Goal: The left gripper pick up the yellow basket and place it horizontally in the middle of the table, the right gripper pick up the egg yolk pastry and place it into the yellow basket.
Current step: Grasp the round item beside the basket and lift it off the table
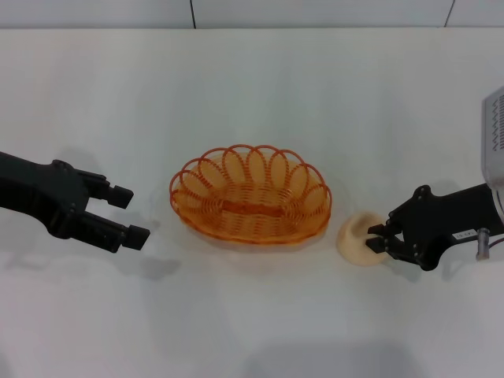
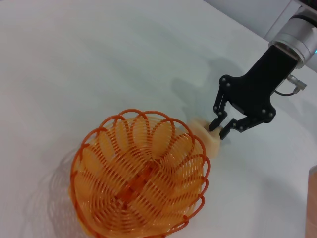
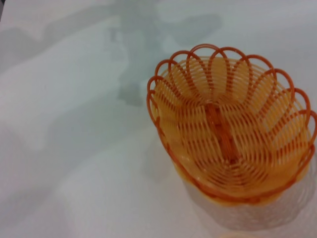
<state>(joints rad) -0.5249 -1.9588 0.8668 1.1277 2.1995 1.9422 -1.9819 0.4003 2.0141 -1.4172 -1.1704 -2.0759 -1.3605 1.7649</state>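
Note:
The yellow basket stands upright and empty in the middle of the white table, its long side across my view. It also shows in the left wrist view and the right wrist view. My left gripper is open and empty to the basket's left, apart from it. The egg yolk pastry sits tilted just right of the basket, close to its rim. My right gripper is closed on the pastry's right edge, low at the table; it also shows in the left wrist view.
The table's far edge meets a pale wall at the back. The right arm's silver-white segment hangs at the right edge. Bare table lies in front of and behind the basket.

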